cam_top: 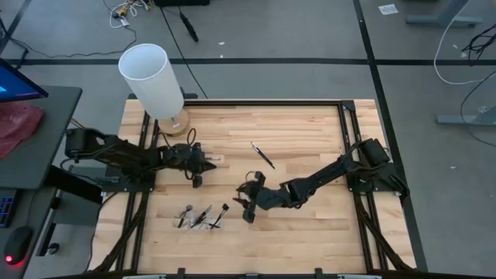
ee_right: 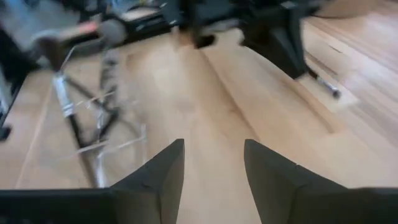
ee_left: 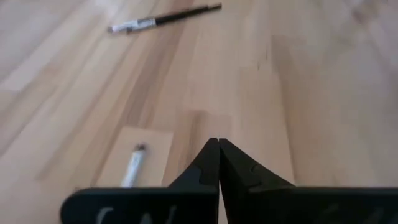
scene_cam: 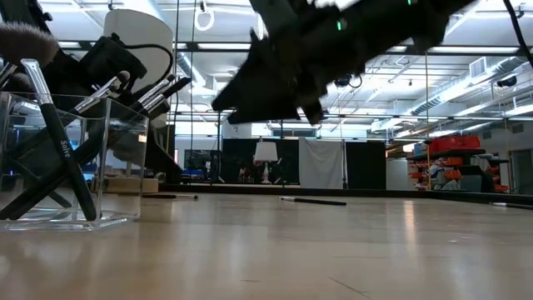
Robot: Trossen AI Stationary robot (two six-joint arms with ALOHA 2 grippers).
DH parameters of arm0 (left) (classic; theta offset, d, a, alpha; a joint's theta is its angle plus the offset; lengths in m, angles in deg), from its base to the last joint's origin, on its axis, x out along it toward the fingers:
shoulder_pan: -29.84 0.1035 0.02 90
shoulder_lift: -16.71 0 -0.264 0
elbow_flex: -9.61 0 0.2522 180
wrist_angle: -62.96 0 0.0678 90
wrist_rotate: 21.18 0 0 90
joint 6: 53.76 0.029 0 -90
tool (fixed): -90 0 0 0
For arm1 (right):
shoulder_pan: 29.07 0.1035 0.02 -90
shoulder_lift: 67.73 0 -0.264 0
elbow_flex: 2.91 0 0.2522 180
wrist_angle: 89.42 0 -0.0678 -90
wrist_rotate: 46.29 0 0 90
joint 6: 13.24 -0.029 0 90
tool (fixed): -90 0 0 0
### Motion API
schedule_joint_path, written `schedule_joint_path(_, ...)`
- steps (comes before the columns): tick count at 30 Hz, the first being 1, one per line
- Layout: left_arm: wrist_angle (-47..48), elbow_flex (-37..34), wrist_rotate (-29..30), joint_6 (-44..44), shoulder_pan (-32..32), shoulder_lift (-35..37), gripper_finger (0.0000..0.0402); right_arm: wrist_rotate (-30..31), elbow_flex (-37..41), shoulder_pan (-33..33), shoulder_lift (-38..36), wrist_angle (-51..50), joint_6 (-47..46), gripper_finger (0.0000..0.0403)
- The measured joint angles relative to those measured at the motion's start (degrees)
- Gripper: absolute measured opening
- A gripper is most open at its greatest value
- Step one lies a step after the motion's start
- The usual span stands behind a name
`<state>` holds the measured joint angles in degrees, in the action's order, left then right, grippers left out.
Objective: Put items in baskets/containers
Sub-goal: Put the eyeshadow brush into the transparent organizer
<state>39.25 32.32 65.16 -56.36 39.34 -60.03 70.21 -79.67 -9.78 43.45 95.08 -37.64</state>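
Right gripper (ee_right: 211, 168) parted, empty-handed

Left end effector (cam_top: 208, 164) pinched closed; right end effector (cam_top: 248, 208) spread apart, empty.

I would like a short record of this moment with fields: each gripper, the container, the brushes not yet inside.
left gripper: shut and empty, low over the table near the white cylinder
right gripper: open and empty, near the table's middle, facing the tray
clear tray: at the front of the table, already holds several brushes leaning crosswise
loose brushes: one dark brush lies alone on the wood behind the right gripper; a second one lies just in front of the left gripper
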Motion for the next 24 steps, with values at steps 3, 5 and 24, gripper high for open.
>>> schedule_joint_path(3, -0.05, 0.02, -0.41, 0.06, 0.00, 2.06, 0.0001, 0.00, 4.80, -1.35, 0.04, 7.05, -4.22, 0.0168)
schedule_joint_path(5, 0.46, 0.04, -0.33, 0.25, 0.00, 3.13, 0.0003, 0.04, 7.16, -1.94, 0.04, 10.41, -6.41, 0.0168)
schedule_joint_path(24, 16.75, 13.15, 6.44, 1.78, 17.35, -8.42, 0.0186, -0.17, 8.87, -2.13, 0.04, 23.00, -1.84, 0.0168)
